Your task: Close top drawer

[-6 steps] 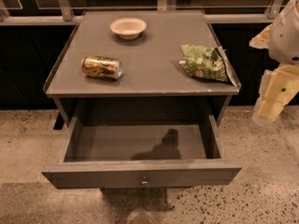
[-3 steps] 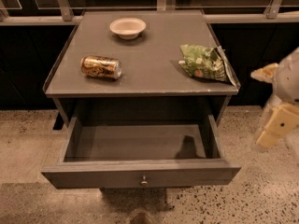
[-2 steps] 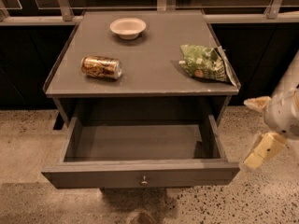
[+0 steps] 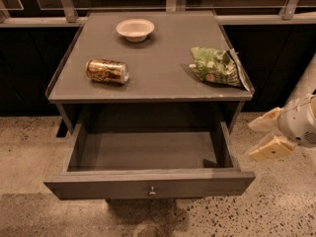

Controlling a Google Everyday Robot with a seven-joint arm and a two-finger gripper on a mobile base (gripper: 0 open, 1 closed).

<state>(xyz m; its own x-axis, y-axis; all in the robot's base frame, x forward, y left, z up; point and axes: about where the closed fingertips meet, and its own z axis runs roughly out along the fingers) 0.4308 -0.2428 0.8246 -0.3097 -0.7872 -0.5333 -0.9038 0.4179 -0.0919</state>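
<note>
The top drawer of the grey cabinet is pulled far out toward me, and its inside is empty. Its wide front panel has one small round metal knob at centre. My gripper is to the right of the drawer. The two cream fingers are apart with nothing between them. The gripper does not touch the drawer.
On the cabinet top there are a white bowl at the back, a can lying on its side at the left, and a green chip bag at the right edge. Speckled floor surrounds the cabinet.
My gripper has come down from the upper right, beside the cabinet top, to a place right of the drawer. The drawer has not moved.
</note>
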